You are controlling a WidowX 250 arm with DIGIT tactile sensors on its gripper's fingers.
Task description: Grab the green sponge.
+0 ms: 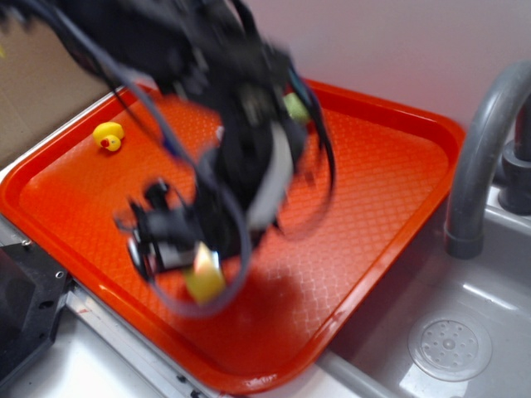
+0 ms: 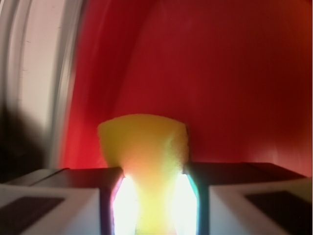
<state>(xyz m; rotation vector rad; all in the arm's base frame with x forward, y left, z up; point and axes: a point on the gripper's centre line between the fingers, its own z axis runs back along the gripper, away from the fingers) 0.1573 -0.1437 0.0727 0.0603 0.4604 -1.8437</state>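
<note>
A yellow foam block is pinched between my jaws, held just above the orange tray [image 1: 373, 191] near its front edge. In the wrist view the block [image 2: 144, 147] bulges out past the two fingers, squeezed narrow between the lit pads. My gripper [image 1: 197, 267] is shut on it; the black arm is motion-blurred and covers the tray's middle. In the wrist view the gripper [image 2: 154, 205] sits at the bottom centre with the red tray behind.
A yellow rubber duck [image 1: 109, 136] sits at the tray's back left. A greenish object [image 1: 296, 106] shows behind the arm at the tray's back. A grey faucet [image 1: 481, 149] and sink with drain [image 1: 450, 346] lie to the right. A black box [image 1: 25, 307] stands front left.
</note>
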